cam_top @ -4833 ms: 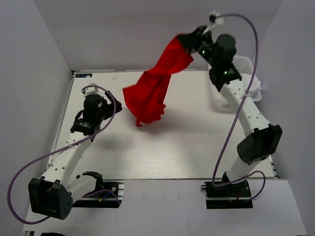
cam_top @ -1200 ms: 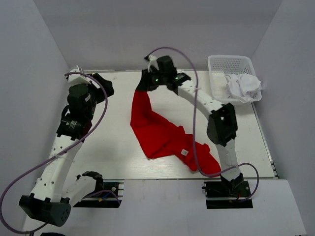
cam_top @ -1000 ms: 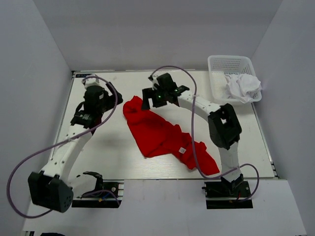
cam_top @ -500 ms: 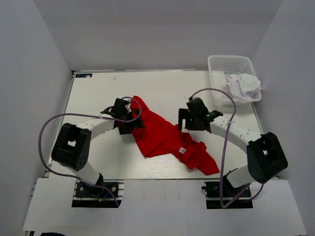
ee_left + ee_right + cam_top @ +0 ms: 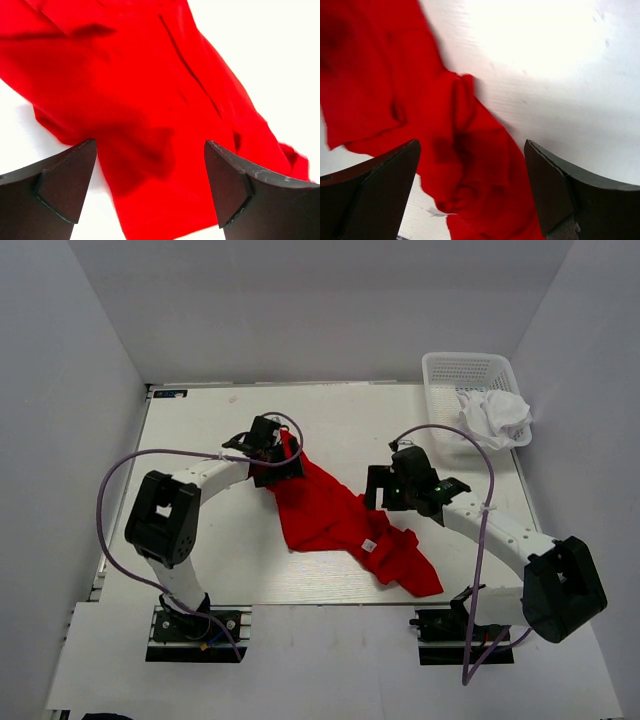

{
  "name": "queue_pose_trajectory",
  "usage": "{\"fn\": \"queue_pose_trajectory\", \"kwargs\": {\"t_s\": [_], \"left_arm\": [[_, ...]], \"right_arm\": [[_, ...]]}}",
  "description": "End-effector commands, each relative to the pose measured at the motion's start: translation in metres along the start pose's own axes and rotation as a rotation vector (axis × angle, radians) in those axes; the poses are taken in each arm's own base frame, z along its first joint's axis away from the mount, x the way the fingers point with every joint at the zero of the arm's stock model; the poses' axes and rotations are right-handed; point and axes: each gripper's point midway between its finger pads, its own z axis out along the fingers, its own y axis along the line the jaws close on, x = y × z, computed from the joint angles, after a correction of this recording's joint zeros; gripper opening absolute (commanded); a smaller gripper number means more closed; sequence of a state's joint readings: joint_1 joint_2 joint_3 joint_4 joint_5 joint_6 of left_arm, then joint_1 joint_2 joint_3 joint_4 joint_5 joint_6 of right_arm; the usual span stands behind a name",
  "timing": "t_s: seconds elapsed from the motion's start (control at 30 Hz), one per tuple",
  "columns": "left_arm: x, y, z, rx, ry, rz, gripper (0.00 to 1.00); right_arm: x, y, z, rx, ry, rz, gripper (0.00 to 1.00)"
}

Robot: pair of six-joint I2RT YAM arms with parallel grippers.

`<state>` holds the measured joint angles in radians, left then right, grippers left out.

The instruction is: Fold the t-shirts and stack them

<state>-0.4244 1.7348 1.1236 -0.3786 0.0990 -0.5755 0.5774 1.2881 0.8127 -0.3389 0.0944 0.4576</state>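
The red t-shirt (image 5: 330, 515) lies crumpled in a long diagonal strip on the table, its small white label (image 5: 369, 545) facing up. My left gripper (image 5: 280, 468) hovers open over the shirt's far-left end; in the left wrist view the red cloth (image 5: 150, 100) fills the space under the spread fingers (image 5: 65, 185). My right gripper (image 5: 378, 490) stands open beside the shirt's right edge, above a wrinkled fold (image 5: 465, 150), with the label's corner (image 5: 437, 212) showing. Nothing is gripped. The white t-shirt (image 5: 495, 415) sits bunched in the basket.
A white mesh basket (image 5: 468, 356) stands at the table's far right corner. The white table (image 5: 200, 540) ends at a near edge just below the shirt's lower-right tip. Grey walls close in the left, right and back.
The right gripper let the red shirt down onto the table and drew back to its right side. The left arm swung in over the shirt's far-left end.
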Motion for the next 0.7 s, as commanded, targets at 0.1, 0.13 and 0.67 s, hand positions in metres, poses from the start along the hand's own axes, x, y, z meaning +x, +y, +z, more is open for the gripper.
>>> {"fn": "queue_pose_trajectory", "kwargs": {"t_s": [0.1, 0.13, 0.67], "left_arm": [[-0.009, 0.036, 0.006, -0.270, -0.010, 0.001, 0.94], [-0.008, 0.041, 0.002, -0.306, -0.002, -0.005, 0.94], [0.025, -0.058, -0.023, 0.016, 0.036, 0.300, 0.98]], "right_arm": [[-0.024, 0.028, 0.009, -0.132, -0.075, -0.048, 0.87], [-0.026, 0.029, 0.011, -0.132, -0.079, -0.048, 0.85], [-0.022, 0.037, 0.048, -0.133, -0.009, 0.041, 0.00]]}}
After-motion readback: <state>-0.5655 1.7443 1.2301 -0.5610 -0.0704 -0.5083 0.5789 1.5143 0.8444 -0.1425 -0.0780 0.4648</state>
